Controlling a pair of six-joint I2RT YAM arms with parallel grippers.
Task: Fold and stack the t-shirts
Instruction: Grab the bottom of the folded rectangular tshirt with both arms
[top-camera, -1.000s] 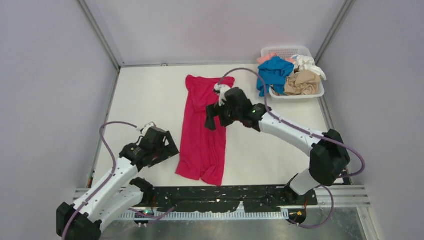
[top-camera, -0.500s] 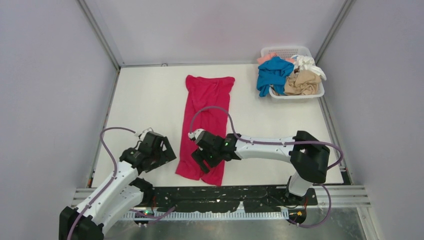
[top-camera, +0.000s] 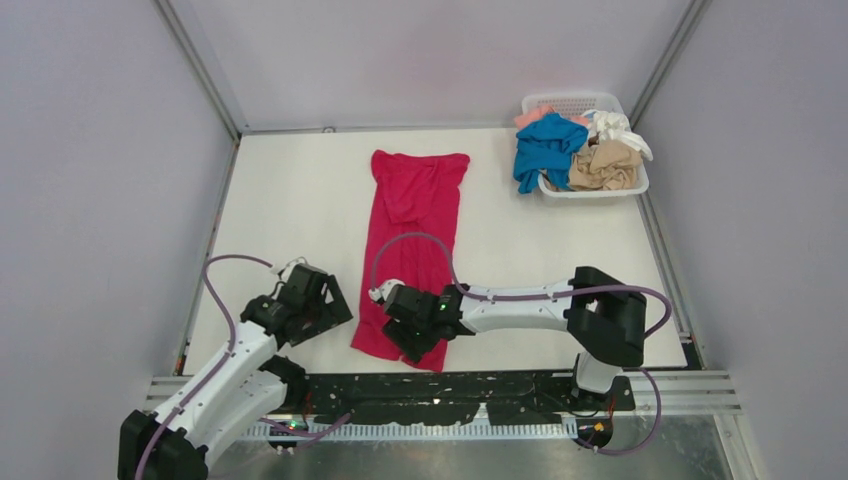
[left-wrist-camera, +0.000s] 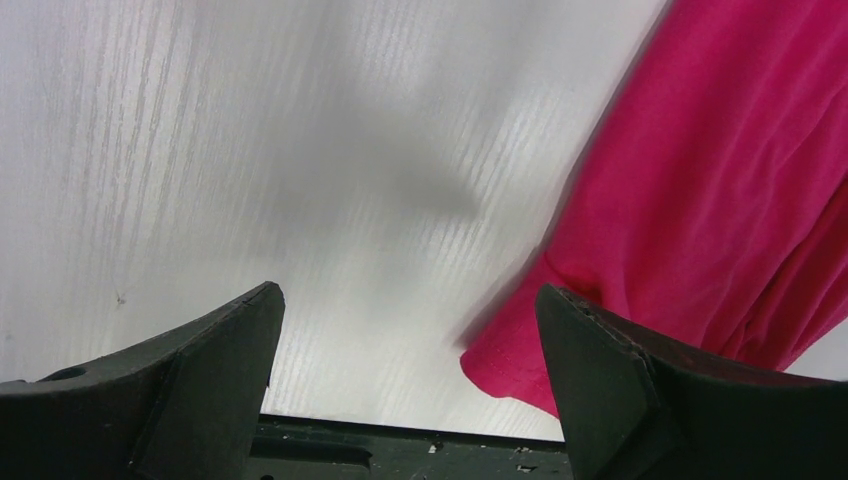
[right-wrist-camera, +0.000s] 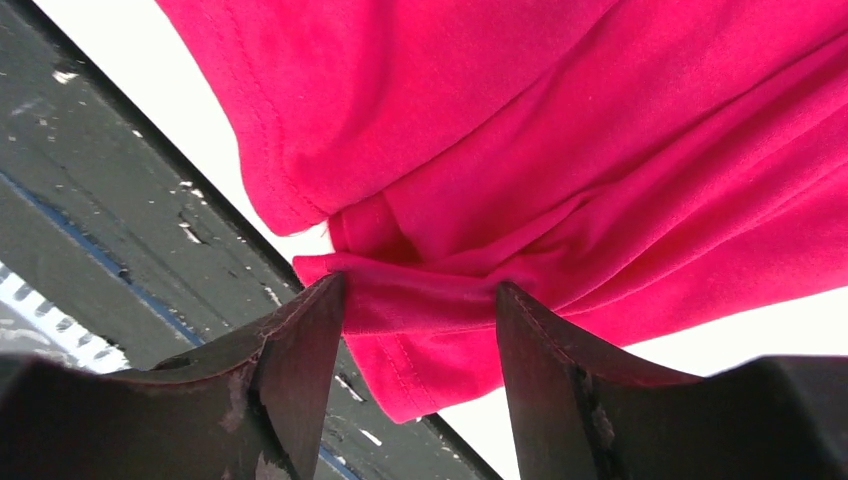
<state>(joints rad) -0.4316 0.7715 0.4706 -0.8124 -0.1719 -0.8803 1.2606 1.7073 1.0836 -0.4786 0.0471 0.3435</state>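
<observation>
Top external view showed that the right gripper had been carried, within the last second, from over the middle of the magenta t-shirt to its near hem (the left gripper had barely been shifted). The shirt was laid lengthwise on the table as a long strip, so a grasp of the hem for the next fold was judged to be in preparation. In the right wrist view the jaws were seen moderately apart, a bunched ridge of hem lying between them, not yet pinched. The left jaws were held wide apart over bare table, just beside the shirt's near left corner, with nothing held. The other t-shirts were heaped in the basket.
</observation>
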